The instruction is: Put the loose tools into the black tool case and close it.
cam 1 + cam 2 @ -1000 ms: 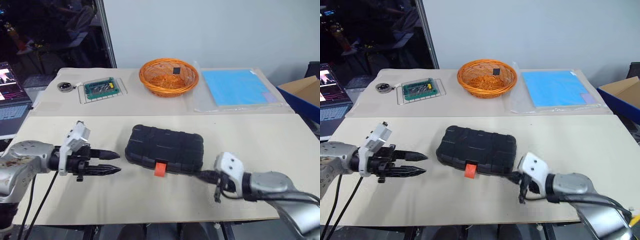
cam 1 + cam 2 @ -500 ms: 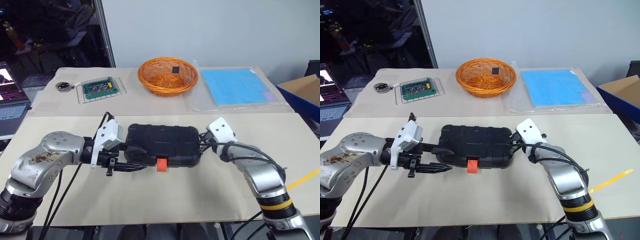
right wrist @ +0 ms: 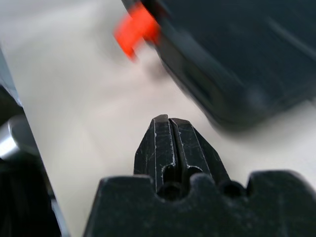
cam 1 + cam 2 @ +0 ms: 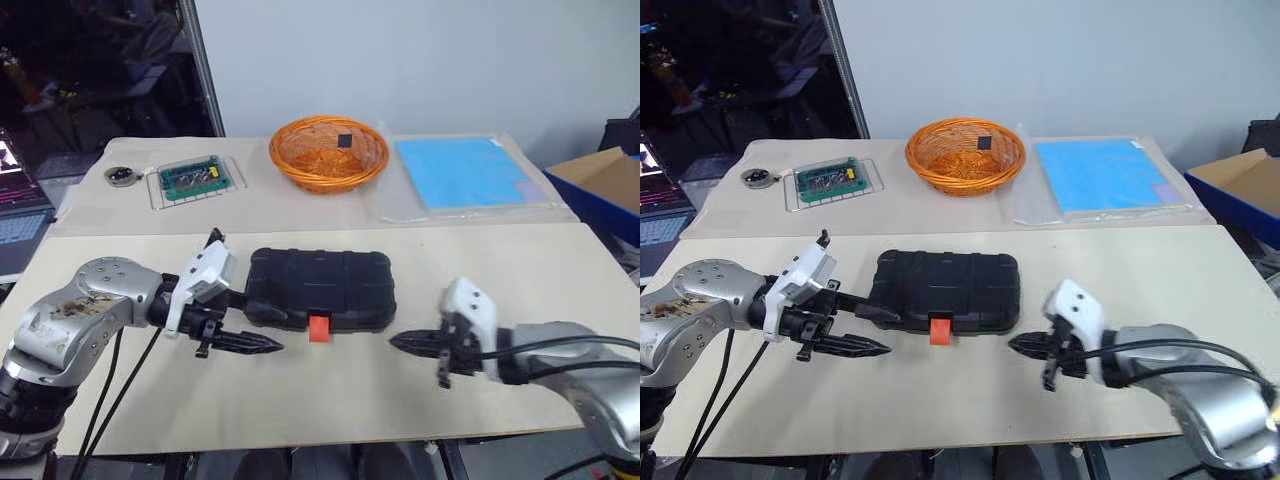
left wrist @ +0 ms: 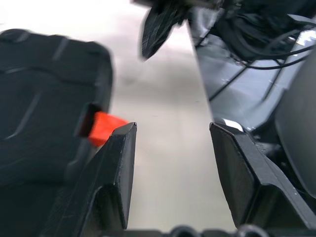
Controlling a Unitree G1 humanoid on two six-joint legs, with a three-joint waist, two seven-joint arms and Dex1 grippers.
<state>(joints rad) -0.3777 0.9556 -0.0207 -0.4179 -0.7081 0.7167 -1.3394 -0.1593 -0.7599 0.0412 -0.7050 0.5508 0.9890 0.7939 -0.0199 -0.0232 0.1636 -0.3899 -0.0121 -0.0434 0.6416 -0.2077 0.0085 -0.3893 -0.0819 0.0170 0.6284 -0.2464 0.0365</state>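
Between the two grippers, the black tool case (image 4: 320, 290) is seen lying shut on the table (image 4: 300, 390), its small orange latch (image 4: 319, 328) facing the near edge. Just right of the left gripper (image 4: 255, 325) lies the case's left end; its fingers are parted, one beside that end and one in front, nothing clamped between them. Left of the right gripper (image 4: 405, 343), apart from its tip, sits the case's right front corner; those fingers are pressed together and empty.

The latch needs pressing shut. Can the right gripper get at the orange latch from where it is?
Probably yes: the shut right gripper points at the orange latch, with bare table between them.
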